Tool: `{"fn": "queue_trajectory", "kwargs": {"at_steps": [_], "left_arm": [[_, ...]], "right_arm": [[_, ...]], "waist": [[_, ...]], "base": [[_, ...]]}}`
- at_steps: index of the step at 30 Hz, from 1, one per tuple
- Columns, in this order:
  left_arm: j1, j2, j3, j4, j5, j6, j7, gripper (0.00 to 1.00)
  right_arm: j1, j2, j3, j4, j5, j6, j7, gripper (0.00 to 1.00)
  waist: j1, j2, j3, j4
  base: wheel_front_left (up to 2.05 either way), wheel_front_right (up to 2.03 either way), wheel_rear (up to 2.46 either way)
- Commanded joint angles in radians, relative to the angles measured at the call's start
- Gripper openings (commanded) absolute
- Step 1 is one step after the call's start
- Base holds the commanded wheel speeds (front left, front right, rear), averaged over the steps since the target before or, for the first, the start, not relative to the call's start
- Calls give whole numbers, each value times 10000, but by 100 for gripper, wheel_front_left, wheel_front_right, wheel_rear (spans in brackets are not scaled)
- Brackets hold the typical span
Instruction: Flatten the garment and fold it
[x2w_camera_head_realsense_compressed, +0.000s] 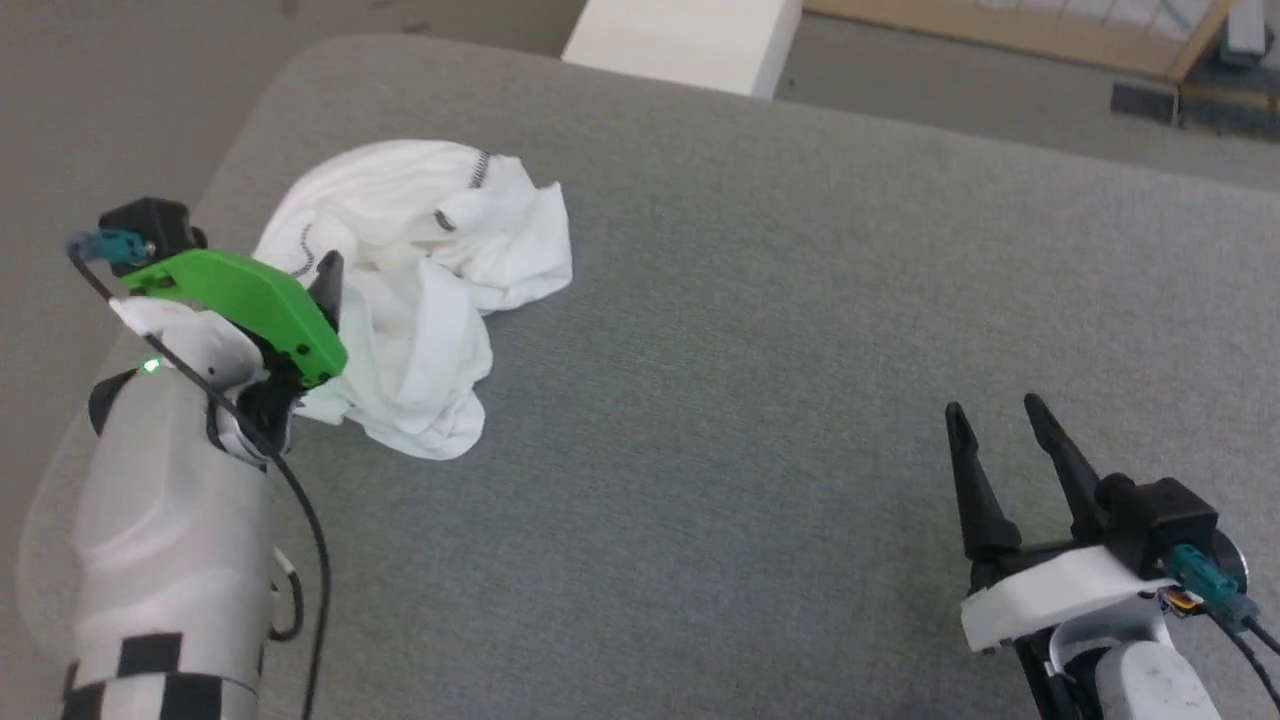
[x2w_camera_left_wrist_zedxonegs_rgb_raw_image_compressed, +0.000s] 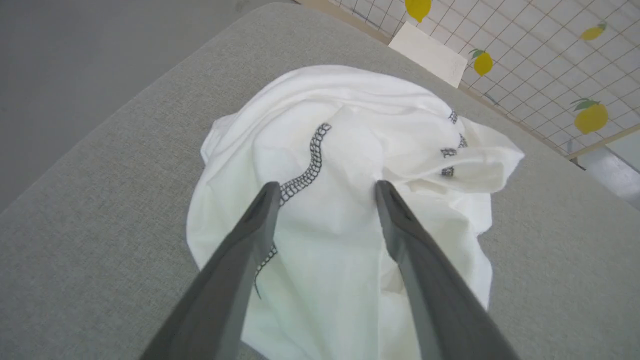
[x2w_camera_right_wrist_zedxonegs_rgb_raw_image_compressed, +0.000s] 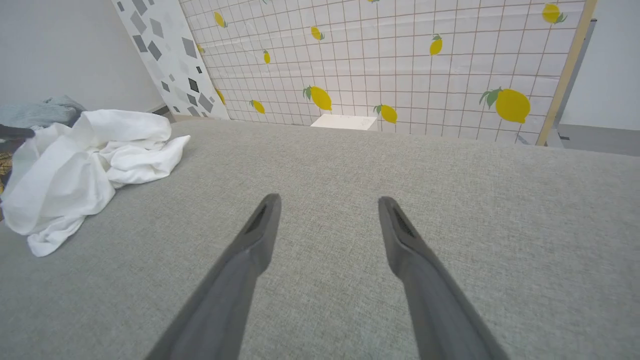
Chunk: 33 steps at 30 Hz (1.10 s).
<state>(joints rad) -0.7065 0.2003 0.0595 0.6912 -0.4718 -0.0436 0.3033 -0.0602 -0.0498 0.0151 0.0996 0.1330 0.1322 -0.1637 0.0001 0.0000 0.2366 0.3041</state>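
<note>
The left gripper (x2w_camera_left_wrist_zedxonegs_rgb_raw_image_compressed: 327, 186) has its two dark fingers spread wide apart, and nothing is held between them. Right under and in front of those fingers lies the garment (x2w_camera_left_wrist_zedxonegs_rgb_raw_image_compressed: 380, 130). It is a white shirt, all scrunched up in a heap, with dark zigzag stitching curling over it. One stitched line runs close by one fingertip. I cannot tell if the tips touch the cloth or hang just above it.

The right gripper (x2w_camera_head_realsense_compressed: 995, 408) has its fingers wide apart too, and it is empty. It sits over the bare grey cushion (x2w_camera_head_realsense_compressed: 750, 350), well apart from the shirt, which lies far off to its left. A white box (x2w_camera_head_realsense_compressed: 690, 40) sits past the far edge of the cushion.

I think the job has hardly begun. The shirt is not flat, and no fold is made. It needs to be grabbed, spread out and smoothed, then folded.
</note>
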Motion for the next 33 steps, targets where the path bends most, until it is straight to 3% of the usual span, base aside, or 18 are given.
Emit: {"fn": "queue_trajectory", "kwargs": {"at_steps": [1,6,10,11,12,13,17,24,27,33], "left_arm": [[-266,107,7,294,-70,131,454,100],[-481,104,3,1147,-287,487,1714,100],[-298,10,-44,1606,-275,781,1910,100],[-268,1,-96,1678,-220,830,1888,95],[-269,-30,-71,1638,-217,850,1608,22],[-273,-55,-12,1592,-236,878,1313,0],[-487,15,20,1330,-183,644,155,0],[-1867,270,-298,216,-214,-503,-1222,0],[-3117,173,-1041,-898,-408,-811,-1256,0],[-4336,-143,-2440,-2408,-1518,-865,-864,0]], "right_arm": [[-167,-4,-84,-121,-76,-15,51,100],[-220,-4,-204,-369,-201,-15,138,100],[-259,-4,-220,-453,-211,-15,180,100],[-285,-4,-203,-451,-205,-15,195,100],[-320,-4,-183,-434,-204,-15,200,100],[-346,-4,-160,-410,-199,-15,198,100],[-389,-4,-13,-250,-108,-15,144,100],[-287,-4,314,364,334,-15,-170,100],[-126,-4,493,874,772,-15,-473,100],[53,-4,571,1365,1226,-15,-763,100]], "waist": [[-1,0,1145,-808],[-1,0,1674,-958],[-1,0,1806,-924],[-1,0,1810,-901],[-1,0,1790,-862],[-1,0,1756,-836],[-1,0,1445,-729],[-1,0,373,-910],[-1,0,-462,-1420],[-1,0,-1217,-2310]], "base": [[0,0,0],[0,0,0],[0,0,0],[0,0,0],[0,0,0],[0,0,0],[0,0,0],[0,0,0],[0,0,0],[0,0,0]]}}
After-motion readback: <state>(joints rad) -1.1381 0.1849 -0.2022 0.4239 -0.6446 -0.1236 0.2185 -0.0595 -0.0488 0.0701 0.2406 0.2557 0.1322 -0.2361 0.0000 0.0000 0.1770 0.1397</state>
